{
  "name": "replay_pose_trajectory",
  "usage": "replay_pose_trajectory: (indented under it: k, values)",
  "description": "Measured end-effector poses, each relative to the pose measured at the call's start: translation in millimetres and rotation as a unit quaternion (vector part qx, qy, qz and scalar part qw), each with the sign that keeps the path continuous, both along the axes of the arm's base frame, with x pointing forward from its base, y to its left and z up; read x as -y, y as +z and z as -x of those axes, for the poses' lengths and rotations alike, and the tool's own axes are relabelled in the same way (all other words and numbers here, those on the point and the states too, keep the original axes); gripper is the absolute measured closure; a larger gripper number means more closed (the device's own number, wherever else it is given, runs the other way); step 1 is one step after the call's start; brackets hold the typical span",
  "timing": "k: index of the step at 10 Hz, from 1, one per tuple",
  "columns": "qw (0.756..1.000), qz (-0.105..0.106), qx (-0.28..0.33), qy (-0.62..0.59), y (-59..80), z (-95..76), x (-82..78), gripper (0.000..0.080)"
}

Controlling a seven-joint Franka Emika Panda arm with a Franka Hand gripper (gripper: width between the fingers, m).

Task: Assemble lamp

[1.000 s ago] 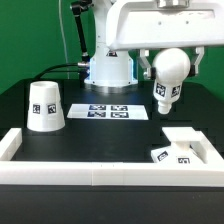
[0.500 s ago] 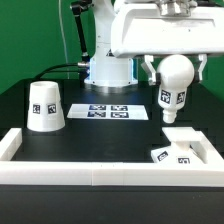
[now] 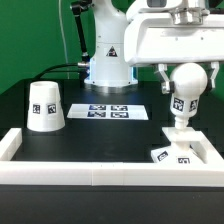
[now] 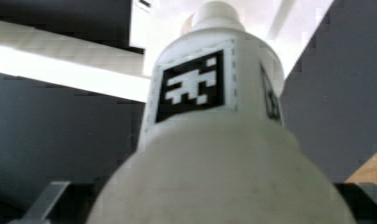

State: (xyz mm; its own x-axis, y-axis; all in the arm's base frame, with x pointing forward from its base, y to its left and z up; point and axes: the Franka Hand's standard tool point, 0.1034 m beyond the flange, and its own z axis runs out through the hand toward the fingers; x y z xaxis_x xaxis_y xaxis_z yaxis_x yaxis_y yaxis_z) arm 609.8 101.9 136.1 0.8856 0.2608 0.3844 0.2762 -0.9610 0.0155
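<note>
My gripper point(image 3: 187, 78) is shut on the white bulb point(image 3: 185, 100), gripping its ball top with the threaded end pointing down. The bulb hangs nearly upright, and its lower end is at or just above the flat square base point(image 3: 186, 143). The base lies in the front right corner of the white rail frame. In the wrist view the bulb point(image 4: 211, 110) fills the picture, tag facing the camera, with dark fingers point(image 4: 50, 200) at its sides. The cup-like shade point(image 3: 45, 106) stands mouth down on the exterior view's left, far from the gripper.
The marker board point(image 3: 112, 111) lies flat at the table's middle, in front of the arm's base point(image 3: 108, 68). The white rail frame point(image 3: 90, 172) runs along the front edge and up both sides, walling in the base.
The gripper has carried the bulb toward the exterior view's right and lower. The bulb is still nearly upright over the base. The shade and base have not moved.
</note>
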Motion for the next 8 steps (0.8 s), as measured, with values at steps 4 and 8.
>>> replay_pose_trajectory:
  k: [4, 8]
  values:
    - [1.000, 0.000, 0.000, 0.002, -4.1, -5.6, -2.6, 0.0223]
    - [1.000, 0.001, -0.004, 0.001, -12.3, -7.6, 0.2, 0.0223]
